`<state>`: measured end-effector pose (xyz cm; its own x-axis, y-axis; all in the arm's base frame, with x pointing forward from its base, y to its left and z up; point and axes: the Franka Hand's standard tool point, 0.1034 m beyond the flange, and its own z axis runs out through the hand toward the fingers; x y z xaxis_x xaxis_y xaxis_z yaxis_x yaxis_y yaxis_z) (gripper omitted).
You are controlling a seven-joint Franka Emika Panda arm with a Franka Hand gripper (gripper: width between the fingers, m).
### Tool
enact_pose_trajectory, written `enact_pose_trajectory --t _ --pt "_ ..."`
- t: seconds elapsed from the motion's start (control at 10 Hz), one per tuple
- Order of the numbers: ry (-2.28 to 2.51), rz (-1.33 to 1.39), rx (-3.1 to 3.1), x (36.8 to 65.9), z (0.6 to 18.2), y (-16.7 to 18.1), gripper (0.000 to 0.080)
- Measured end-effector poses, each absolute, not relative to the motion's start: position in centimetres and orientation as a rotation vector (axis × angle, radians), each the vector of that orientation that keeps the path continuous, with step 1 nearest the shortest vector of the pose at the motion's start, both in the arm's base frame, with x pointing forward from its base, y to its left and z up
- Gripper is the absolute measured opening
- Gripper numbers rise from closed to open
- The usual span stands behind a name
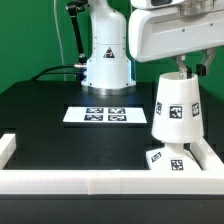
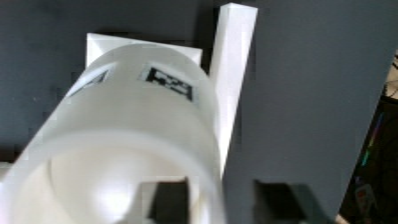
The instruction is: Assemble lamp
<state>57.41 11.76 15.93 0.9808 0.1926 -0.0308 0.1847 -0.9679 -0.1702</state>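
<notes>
The white tapered shade (image 1: 175, 110) stands upright at the exterior view's right, wide end down, with square tags on its side. It sits over the flat square base (image 1: 166, 160), which lies in the front right corner of the table. My gripper (image 1: 181, 67) is at the shade's top. In the wrist view the shade (image 2: 125, 130) fills the left half of the frame and my gripper (image 2: 224, 200) is opening off its wall, one finger (image 2: 169, 200) inside and one outside. A corner of the base (image 2: 128, 42) shows beyond the shade. The bulb is hidden.
The marker board (image 1: 100, 115) lies flat at mid-table. A white rail (image 1: 90, 181) runs along the front edge, with side rails at the right (image 1: 207, 152) and left (image 1: 8, 147). The right rail also shows in the wrist view (image 2: 231, 80). The arm's pedestal (image 1: 106, 62) stands behind.
</notes>
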Motion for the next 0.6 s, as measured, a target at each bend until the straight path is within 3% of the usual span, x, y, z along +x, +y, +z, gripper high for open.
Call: enact_pose_trajectory --t 0.1,0.2,0.3,0.4,0.5,0.6 --pt "-0.286 0.07 -2.96 57.4 15.9 11.7 0.0248" --pt "-0.285 0.069 -2.96 57.4 16.0 11.5 0.0431" --pt "-0.283 0.066 -2.96 57.5 16.1 11.5 0.0566" --pt "-0.279 0.061 -2.962 57.4 16.4 11.4 0.0566" --pt "-0.265 0.056 -2.966 57.0 17.0 11.4 0.0671" --pt "-0.244 0.05 -2.973 56.3 17.7 11.3 0.0691"
